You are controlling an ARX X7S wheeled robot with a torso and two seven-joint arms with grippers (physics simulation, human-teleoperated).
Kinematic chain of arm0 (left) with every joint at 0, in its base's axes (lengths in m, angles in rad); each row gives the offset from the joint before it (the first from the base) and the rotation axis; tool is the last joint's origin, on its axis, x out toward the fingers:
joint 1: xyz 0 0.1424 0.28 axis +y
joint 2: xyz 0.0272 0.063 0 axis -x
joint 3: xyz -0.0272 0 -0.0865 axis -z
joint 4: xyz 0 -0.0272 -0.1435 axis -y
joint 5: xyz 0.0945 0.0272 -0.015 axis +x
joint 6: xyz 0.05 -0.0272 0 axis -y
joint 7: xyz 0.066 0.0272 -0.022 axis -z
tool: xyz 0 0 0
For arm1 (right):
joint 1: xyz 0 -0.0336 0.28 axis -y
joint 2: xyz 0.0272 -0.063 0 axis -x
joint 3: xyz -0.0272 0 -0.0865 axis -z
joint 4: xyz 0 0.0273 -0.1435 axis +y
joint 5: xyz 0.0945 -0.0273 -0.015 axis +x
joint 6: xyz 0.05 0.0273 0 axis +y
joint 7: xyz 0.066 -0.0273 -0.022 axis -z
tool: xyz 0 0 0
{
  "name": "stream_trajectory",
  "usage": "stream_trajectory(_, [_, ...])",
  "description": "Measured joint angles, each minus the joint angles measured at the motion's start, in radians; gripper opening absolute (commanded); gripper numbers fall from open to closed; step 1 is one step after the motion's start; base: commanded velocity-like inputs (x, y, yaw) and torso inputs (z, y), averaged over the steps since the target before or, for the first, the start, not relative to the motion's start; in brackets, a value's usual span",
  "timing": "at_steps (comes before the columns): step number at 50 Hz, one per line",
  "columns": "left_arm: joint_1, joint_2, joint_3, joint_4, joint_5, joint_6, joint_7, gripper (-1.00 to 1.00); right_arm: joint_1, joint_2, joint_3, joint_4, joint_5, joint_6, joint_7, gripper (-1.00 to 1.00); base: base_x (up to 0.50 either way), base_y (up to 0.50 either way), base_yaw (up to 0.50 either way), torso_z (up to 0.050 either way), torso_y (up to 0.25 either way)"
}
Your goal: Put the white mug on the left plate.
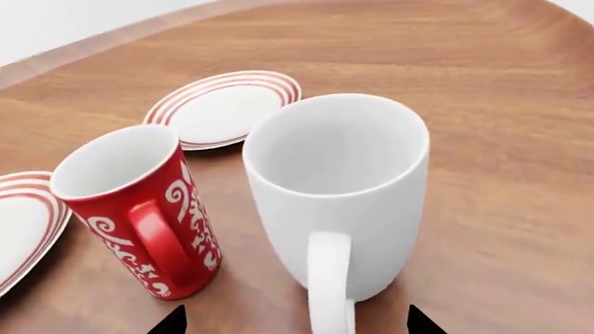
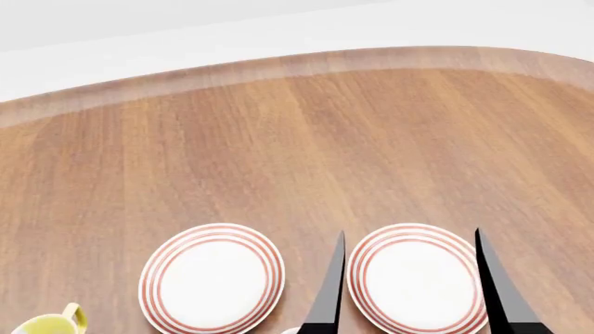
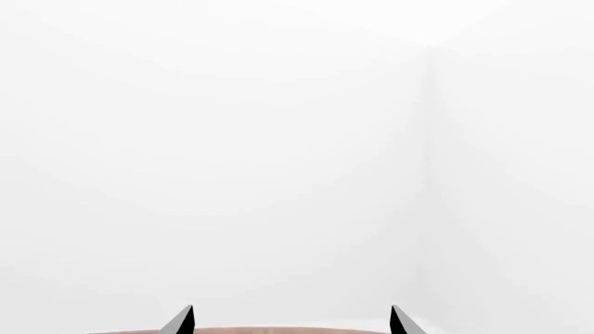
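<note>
Presently, the white mug [image 1: 339,191] stands upright on the wooden counter [image 1: 501,125], its handle facing the left claw [image 1: 297,321], whose two dark tips are spread apart on either side of the handle without touching it. A red patterned mug [image 1: 139,205] stands just beside it. In the head view, the left plate [image 2: 211,277] lies at 7 o'clock and a second plate [image 2: 418,278] at 5 o'clock. The right claw [image 3: 291,320] is open, its tips apart before a white wall [image 3: 278,139].
</note>
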Motion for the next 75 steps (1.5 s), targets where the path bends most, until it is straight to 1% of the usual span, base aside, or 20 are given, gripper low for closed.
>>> stream_trajectory(54, [-0.082, 0.081, 0.060, -0.205, 0.015, 0.043, -0.011, 1.00, -0.001, -0.005, 0.013, 0.000, 0.011, -0.013, -0.008, 1.00, 0.00, 0.00, 0.00, 0.000, 0.000])
stream_trajectory(55, [-0.083, 0.082, 0.061, -0.206, 0.015, 0.043, -0.011, -1.00, -0.001, -0.005, 0.013, 0.000, 0.012, -0.013, -0.008, 1.00, 0.00, 0.00, 0.00, 0.000, 0.000])
stream_trajectory(75, [-0.096, 0.080, 0.073, -0.217, 0.022, 0.050, -0.020, -1.00, 0.002, -0.004, 0.010, 0.000, 0.012, -0.009, -0.008, 1.00, 0.00, 0.00, 0.00, 0.000, 0.000])
